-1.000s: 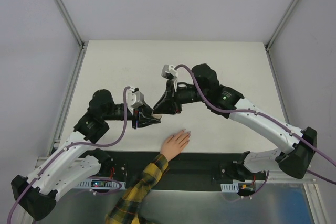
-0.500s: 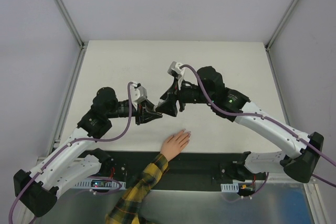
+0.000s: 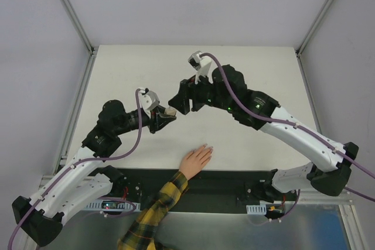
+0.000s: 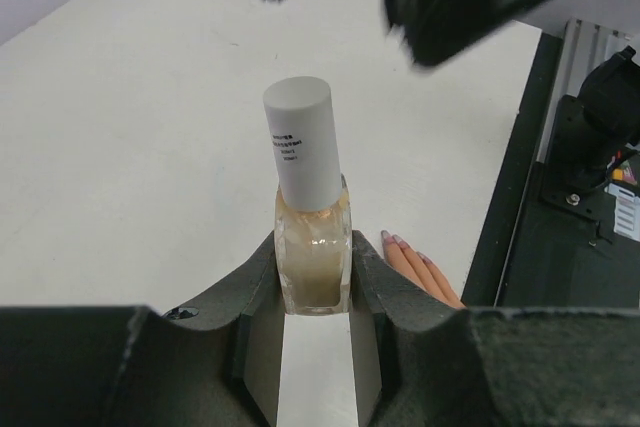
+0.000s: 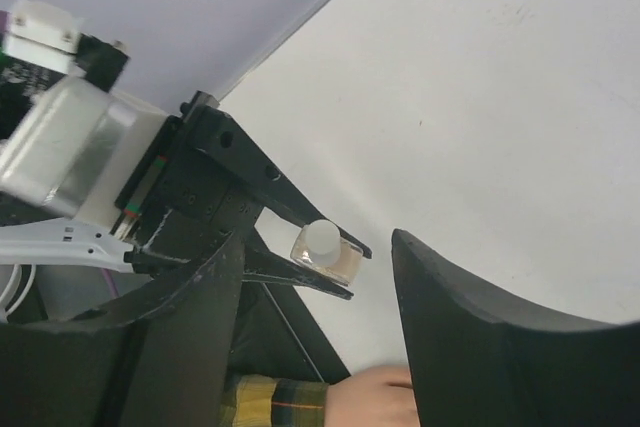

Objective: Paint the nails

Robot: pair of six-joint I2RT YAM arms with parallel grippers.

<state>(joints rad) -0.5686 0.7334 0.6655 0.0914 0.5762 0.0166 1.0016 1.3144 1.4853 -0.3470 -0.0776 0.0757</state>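
A small beige bottle (image 4: 298,137) with a white cap stands upright between the jaws of my left gripper (image 4: 313,247), which is shut on its glass body. From above, the bottle (image 3: 170,111) is left of the table's middle, in the left gripper (image 3: 166,116). My right gripper (image 3: 179,101) hovers just beyond the cap, open and holding nothing; in its own view the right gripper (image 5: 320,239) frames the bottle (image 5: 326,251) from a distance. A hand (image 3: 196,159) in a yellow-and-black plaid sleeve lies flat at the near edge. Its pale nails (image 4: 388,238) show beside the bottle.
A black strip (image 3: 234,182) runs along the near edge under the plaid sleeve (image 3: 153,212). Metal frame rails (image 3: 79,115) border the white table (image 3: 258,68) at left and right. Purple cables (image 3: 139,139) loop off both arms.
My right gripper has opened and pulled back from the bottle's cap, rising toward the far side. The left gripper has shifted the bottle a little farther from the hand. The hand stayed still.
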